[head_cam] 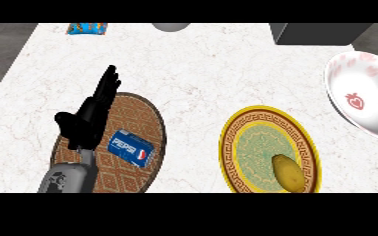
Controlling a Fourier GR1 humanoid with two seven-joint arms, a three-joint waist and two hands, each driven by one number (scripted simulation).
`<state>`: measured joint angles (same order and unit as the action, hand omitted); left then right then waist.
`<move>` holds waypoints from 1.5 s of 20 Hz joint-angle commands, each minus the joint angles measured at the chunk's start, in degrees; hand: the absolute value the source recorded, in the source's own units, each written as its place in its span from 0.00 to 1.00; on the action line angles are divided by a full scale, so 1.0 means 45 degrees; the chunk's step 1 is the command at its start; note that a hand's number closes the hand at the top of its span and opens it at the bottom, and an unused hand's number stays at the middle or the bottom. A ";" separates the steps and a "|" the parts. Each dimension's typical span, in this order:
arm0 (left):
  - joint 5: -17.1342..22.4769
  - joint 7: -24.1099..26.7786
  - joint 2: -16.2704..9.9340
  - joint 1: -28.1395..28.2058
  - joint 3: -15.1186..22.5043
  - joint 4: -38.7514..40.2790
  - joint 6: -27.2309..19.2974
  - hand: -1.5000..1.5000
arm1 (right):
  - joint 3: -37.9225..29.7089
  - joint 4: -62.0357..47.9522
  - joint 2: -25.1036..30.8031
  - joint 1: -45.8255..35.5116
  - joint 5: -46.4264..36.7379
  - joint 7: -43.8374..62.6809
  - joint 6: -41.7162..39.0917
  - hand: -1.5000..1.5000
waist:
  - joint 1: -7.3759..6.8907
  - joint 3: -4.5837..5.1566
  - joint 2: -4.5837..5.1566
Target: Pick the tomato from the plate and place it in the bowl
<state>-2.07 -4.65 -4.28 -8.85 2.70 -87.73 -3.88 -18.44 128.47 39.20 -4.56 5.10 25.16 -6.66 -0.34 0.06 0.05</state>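
Note:
A yellow patterned plate point(235, 130) lies at the front right of the counter. On its lower right part rests a yellow-brown oval item point(289, 172) that looks like a potato; I see no red tomato. A white bowl point(345, 77) with a strawberry print sits at the right edge, partly cut off. My left hand point(88, 116) is open with straight fingers pointing away, hovering over the left side of a brown woven plate point(144, 111). My right hand does not show.
A blue Pepsi can point(131, 148) lies on the brown plate, just right of my left wrist. At the back stand a blue snack bag point(88, 28), a grey round object point(171, 26) and a dark box point(317, 33).

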 commanded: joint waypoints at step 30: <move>-0.0287 -0.0203 0.0371 -0.0608 0.0072 0.0228 0.0016 0.50 | 0.0943 -2.0946 0.1006 -0.6392 -0.6680 -1.0624 -0.0118 0.00 | -0.0285 -0.0039 0.0133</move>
<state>-3.71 -5.69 -2.73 -10.27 3.72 -87.97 -3.83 -13.54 42.98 42.46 -30.44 -26.25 -18.42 -1.63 -1.59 -0.11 0.55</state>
